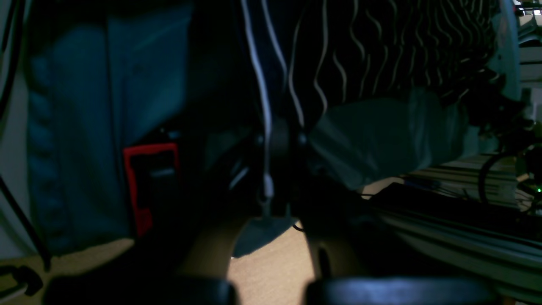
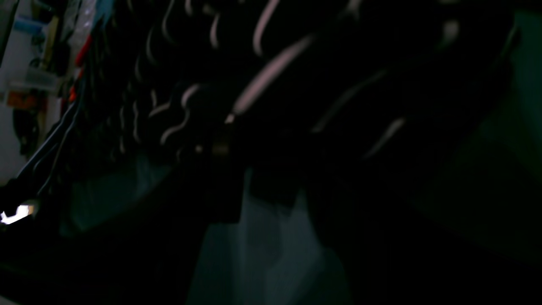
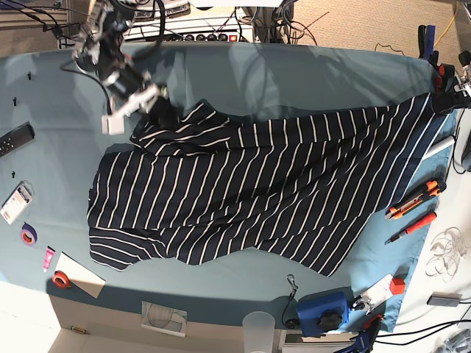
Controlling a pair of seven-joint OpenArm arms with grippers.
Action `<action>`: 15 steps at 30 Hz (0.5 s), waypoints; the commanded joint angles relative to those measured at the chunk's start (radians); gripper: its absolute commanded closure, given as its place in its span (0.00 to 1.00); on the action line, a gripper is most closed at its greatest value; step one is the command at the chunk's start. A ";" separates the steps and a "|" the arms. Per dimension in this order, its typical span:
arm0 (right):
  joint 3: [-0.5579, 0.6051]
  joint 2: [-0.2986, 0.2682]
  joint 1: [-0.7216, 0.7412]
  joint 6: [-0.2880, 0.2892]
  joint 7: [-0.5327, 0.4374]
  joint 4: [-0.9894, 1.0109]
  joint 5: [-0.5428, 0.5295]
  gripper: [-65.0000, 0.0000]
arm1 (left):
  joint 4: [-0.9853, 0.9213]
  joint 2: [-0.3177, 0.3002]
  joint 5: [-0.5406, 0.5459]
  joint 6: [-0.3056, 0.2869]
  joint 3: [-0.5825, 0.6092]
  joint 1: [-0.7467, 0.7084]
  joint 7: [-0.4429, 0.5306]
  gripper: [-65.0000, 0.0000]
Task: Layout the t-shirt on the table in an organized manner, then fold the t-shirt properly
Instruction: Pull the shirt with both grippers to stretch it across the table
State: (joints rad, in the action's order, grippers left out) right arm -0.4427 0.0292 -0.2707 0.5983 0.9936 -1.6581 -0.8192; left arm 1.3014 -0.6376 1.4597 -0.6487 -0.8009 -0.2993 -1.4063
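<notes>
The dark navy t-shirt (image 3: 250, 191) with thin white stripes lies spread across the teal table (image 3: 294, 73), stretched from upper left to far right. My right gripper (image 3: 160, 110) at the upper left is part open over a bunched edge of the shirt; in the right wrist view the striped fabric (image 2: 254, 84) fills the dark frame. My left gripper (image 3: 446, 100) at the table's right edge is shut on the shirt's far corner. In the left wrist view its closed fingers (image 1: 292, 144) pinch the striped cloth (image 1: 360, 55), lifted off the table.
A remote (image 3: 15, 140), a small device (image 3: 16, 202) and tape rolls (image 3: 28, 235) lie along the left edge. Orange and red tools (image 3: 412, 200) lie at the right. A blue box (image 3: 324, 309) and a clear cup (image 3: 257, 327) stand at the front edge.
</notes>
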 commanded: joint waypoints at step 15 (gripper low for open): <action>0.225 -0.001 0.119 -0.125 -0.091 0.000 0.271 0.96 | 0.013 -0.027 0.024 -0.003 -0.010 0.003 0.010 1.00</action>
State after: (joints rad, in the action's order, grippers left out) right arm -0.2184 0.0315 -0.1600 0.4671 0.9112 -1.6428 -0.5438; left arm 1.3014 -0.6376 1.4597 -0.6487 -0.8009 -0.2993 -1.4063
